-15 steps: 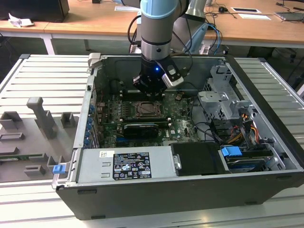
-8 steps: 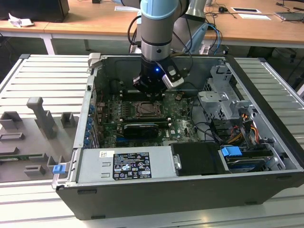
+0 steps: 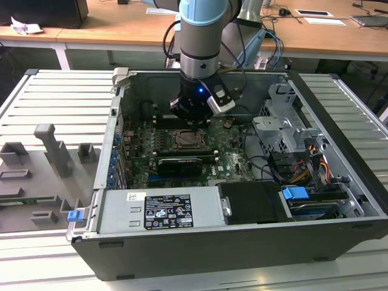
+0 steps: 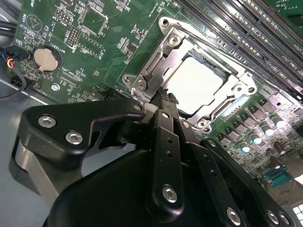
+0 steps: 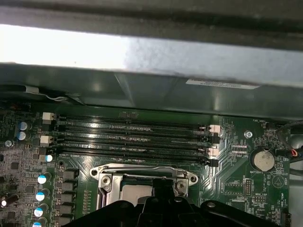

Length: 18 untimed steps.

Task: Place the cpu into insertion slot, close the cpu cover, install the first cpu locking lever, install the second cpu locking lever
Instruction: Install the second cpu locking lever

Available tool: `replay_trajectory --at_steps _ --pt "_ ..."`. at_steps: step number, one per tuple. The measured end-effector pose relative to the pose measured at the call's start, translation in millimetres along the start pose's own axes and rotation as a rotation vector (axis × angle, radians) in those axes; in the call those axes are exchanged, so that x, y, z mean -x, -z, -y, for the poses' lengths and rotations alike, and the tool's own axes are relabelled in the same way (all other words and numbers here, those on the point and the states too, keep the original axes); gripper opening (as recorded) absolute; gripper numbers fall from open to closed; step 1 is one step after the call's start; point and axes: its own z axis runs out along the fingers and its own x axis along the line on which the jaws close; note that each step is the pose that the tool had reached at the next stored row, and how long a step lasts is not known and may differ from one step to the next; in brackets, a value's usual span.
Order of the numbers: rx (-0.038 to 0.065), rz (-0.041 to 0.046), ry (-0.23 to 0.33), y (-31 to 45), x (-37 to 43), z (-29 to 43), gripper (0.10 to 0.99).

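End effector (image 4: 163, 97): fingers together, tip just above edge of cpu cover (image 4: 161, 61). Cpu (image 4: 196, 85): seated in insertion slot (image 3: 185, 140) w/ cover closed over it, pale top showing thru window. Memory slots (image 5: 132, 139): beside socket. PC case (image 3: 254, 239): open, on bench.

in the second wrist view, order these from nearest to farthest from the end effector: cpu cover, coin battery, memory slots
Judged in the second wrist view:
1. cpu cover: the silver frame right at the tip of the end effector, closed over the cpu.
2. memory slots: long black rows beyond the far side of the socket.
3. coin battery: round silver cell off on the green board, beside the case wall.
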Motion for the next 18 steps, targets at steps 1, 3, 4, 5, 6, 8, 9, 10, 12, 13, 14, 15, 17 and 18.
replay_trajectory --at_steps 1,3,4,5,6,8,9,10,12,13,14,15,17,18 --pt "0.0 -0.0001 0.0 0.1 0.0 0.1 0.106" --pt "0.0 -0.0001 0.0 0.5 0.0 0.1 0.106" --pt "0.0 -0.0001 0.0 0.7 0.0 0.1 0.106" --pt "0.0 -0.0001 0.0 1.0 0.1 0.1 0.106" --pt "0.0 -0.0001 0.0 1.1 0.1 0.1 0.106" --pt "0.0 -0.0001 0.0 1.5 0.0 0.3 0.106" --pt "0.0 -0.0003 0.0 2.0 0.0 0.3 0.106" --pt "0.0 -0.0002 0.0 2.8 0.1 0.2 0.106" --pt "0.0 -0.0001 0.0 4.1 0.1 0.1 0.106" --pt "0.0 -0.0001 0.0 5.2 0.2 0.0 0.106" --pt "0.0 -0.0001 0.0 5.9 0.2 0.0 0.106" --pt "0.0 -0.0002 0.0 6.7 0.2 -0.1 0.106" --pt "0.0 -0.0001 0.0 7.5 0.3 0.0 0.106" --pt "0.0 -0.0001 0.0 7.7 0.3 0.4 0.106"
